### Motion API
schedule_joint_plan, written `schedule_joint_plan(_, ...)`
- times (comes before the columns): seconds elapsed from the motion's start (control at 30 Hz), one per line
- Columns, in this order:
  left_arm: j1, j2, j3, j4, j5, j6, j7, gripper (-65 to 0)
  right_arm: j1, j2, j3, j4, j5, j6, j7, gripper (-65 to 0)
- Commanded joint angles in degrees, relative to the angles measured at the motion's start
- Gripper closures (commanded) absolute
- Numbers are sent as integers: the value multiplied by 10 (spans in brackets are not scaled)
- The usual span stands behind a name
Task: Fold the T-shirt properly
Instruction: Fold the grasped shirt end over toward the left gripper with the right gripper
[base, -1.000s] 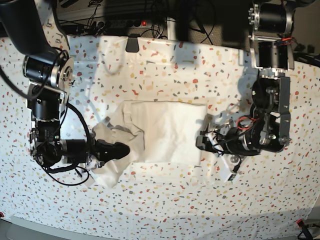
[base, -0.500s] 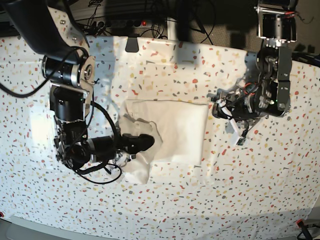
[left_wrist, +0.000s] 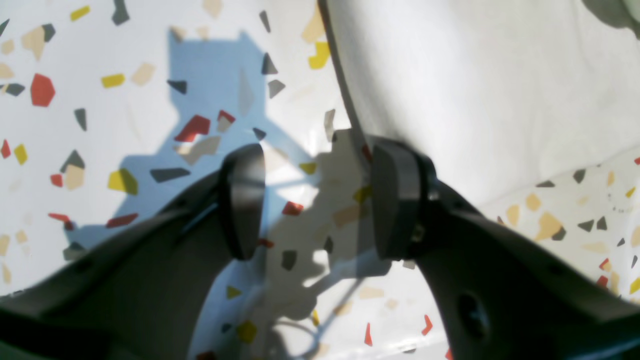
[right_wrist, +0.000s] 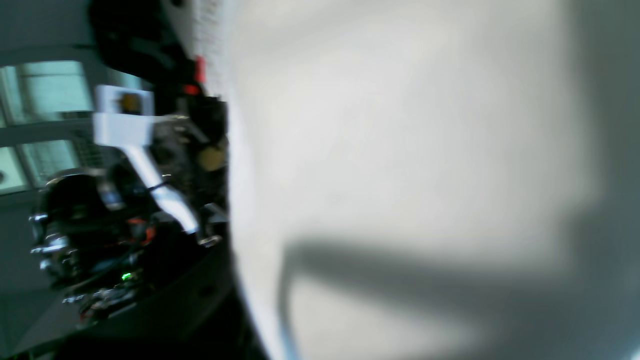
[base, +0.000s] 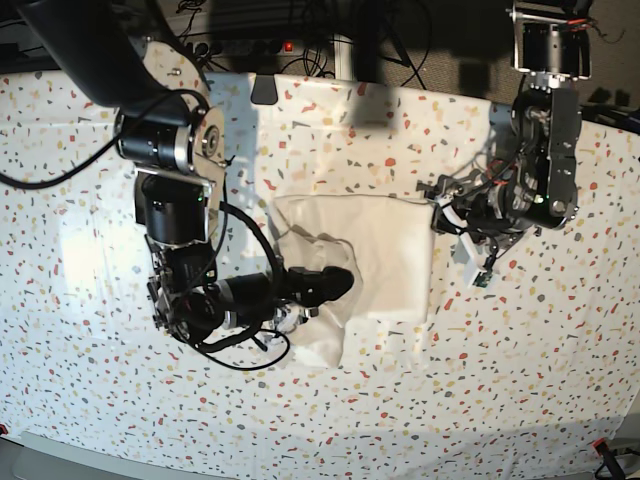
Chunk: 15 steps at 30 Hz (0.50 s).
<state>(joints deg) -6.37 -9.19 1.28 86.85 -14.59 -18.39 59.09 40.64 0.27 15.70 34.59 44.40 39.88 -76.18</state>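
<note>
Centrally on tabletop (base: 90, 200), T-shirt (base: 385, 255) is seen part-folded, long axis 3-to-9. Right gripper (base: 335, 285) is clenched on T-shirt's 8 o'clock flap, nearer arm. Left gripper (left_wrist: 310, 200) is spread, nothing held, T-shirt edge lying at its 9 o'clock.

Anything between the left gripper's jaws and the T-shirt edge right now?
Nothing but bare speckled tabletop. In the left wrist view the open left gripper sits just beside the T-shirt, one jaw overlapping the hem; the base view agrees.
</note>
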Motion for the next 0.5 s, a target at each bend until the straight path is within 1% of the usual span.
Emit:
schedule_joint_plan(0.0,-9,-2,-1,10,-9,-2,-7,-320,22,-3,0,8,10,1,8,0)
schedule_joint_plan(0.27,-9,-2,-1,10,-54,-2,-9,-320,22,-16,0,8,5,1,14,0)
schedule_joint_plan(0.47,-9,-2,-1,10,-54,-2,-9,-320,22,-37,0,8,5,1,16,0)
